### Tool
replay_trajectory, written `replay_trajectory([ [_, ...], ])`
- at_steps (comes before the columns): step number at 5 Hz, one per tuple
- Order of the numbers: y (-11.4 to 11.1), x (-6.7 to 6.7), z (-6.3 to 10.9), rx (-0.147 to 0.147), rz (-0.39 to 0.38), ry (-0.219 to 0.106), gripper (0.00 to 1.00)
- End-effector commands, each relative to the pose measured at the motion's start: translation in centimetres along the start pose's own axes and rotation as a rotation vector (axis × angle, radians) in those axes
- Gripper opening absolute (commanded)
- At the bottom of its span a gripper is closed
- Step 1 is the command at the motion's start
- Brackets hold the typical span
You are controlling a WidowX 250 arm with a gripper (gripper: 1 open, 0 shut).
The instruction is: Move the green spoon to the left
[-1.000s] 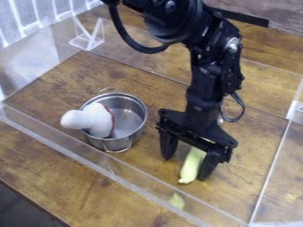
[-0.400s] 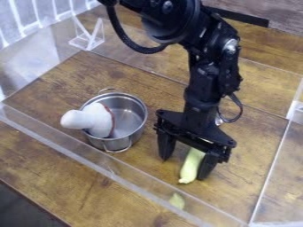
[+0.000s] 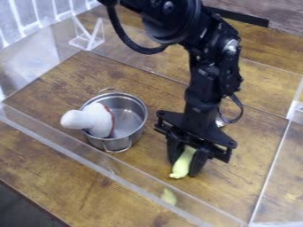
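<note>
The green spoon (image 3: 182,164) lies on the wooden table (image 3: 71,97) at the front right; only its yellow-green handle shows, poking out below the fingers, and its bowl is hidden. My black gripper (image 3: 189,152) points straight down over it with its fingers drawn together on the handle, low at the table surface. The arm rises behind it toward the top of the picture.
A silver pot (image 3: 117,121) stands left of the gripper, with a white mushroom-shaped object (image 3: 83,120) leaning in it. A clear plastic wall (image 3: 95,164) runs along the front edge. A clear stand (image 3: 85,35) sits at the back left.
The fingers stood apart on either side of the spoon handle; now they have come together on it. The spoon's lower end has shifted slightly left. The arm stayed in place.
</note>
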State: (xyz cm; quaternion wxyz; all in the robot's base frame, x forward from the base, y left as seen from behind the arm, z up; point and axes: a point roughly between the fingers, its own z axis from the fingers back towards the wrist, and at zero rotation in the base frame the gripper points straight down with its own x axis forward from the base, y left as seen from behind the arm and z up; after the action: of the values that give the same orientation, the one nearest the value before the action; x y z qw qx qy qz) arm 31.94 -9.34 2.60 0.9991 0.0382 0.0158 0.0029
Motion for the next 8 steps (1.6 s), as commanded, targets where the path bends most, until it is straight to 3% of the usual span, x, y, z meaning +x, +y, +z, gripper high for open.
replay_trajectory([
  [1,0.6,0.8,4.1,-0.019,-0.001,-0.102,0.0],
  [3,1.4,0.8,6.9,-0.003,-0.013,-0.139,0.0],
  [8,4.1,0.7,10.3,0.025,-0.012,-0.165,0.0],
])
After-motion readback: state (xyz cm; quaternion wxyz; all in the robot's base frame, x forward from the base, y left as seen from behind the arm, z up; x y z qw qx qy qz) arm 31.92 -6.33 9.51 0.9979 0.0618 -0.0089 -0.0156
